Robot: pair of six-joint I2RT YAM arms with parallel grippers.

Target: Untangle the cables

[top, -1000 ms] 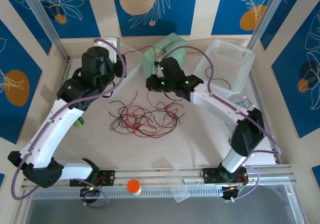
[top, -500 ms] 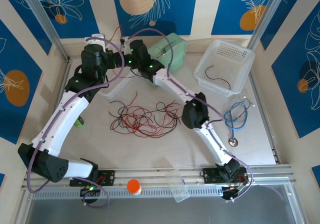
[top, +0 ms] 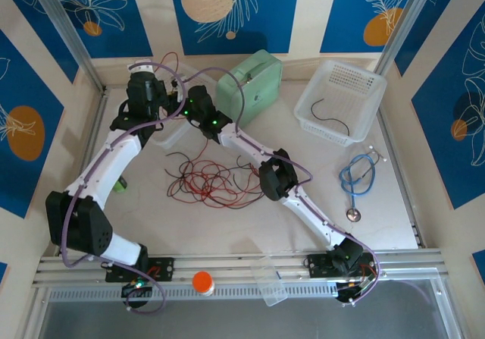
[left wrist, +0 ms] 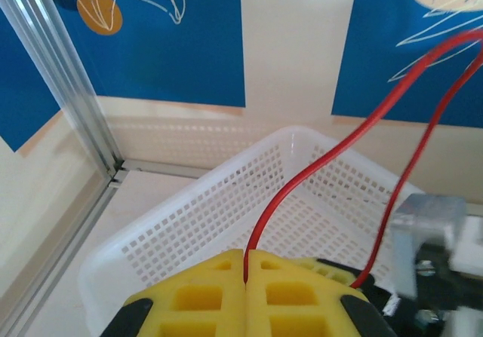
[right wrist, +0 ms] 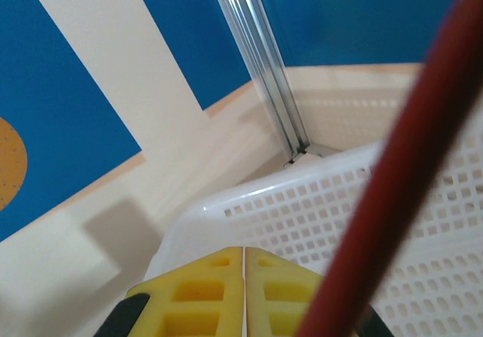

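L hand [left wrist: 245,258] clenched on a red cable [left wrist: 302,179] over white basket [left wrist: 189,224]. R hand [right wrist: 244,254] pressed closed (blurred red cable crosses it, grip unclear). Other cables [top: 216,178] tangled at table [top: 189,225] centre.

Your right arm [top: 307,206] lies slantwise across the table [top: 227,236], over the right edge of the cables [top: 212,178], barring that side. The near side of the pile is open, bare between the arm bases. The left gripper [left wrist: 245,258] and right gripper [right wrist: 244,252] crowd the far-left corner over the left basket [left wrist: 189,224], hemmed by the post [left wrist: 60,88] and the case [top: 250,89]. A red cable [left wrist: 302,175] arcs up there. Bare table also lies between your right arm, the right basket [top: 350,75] and the stethoscope [top: 356,176].
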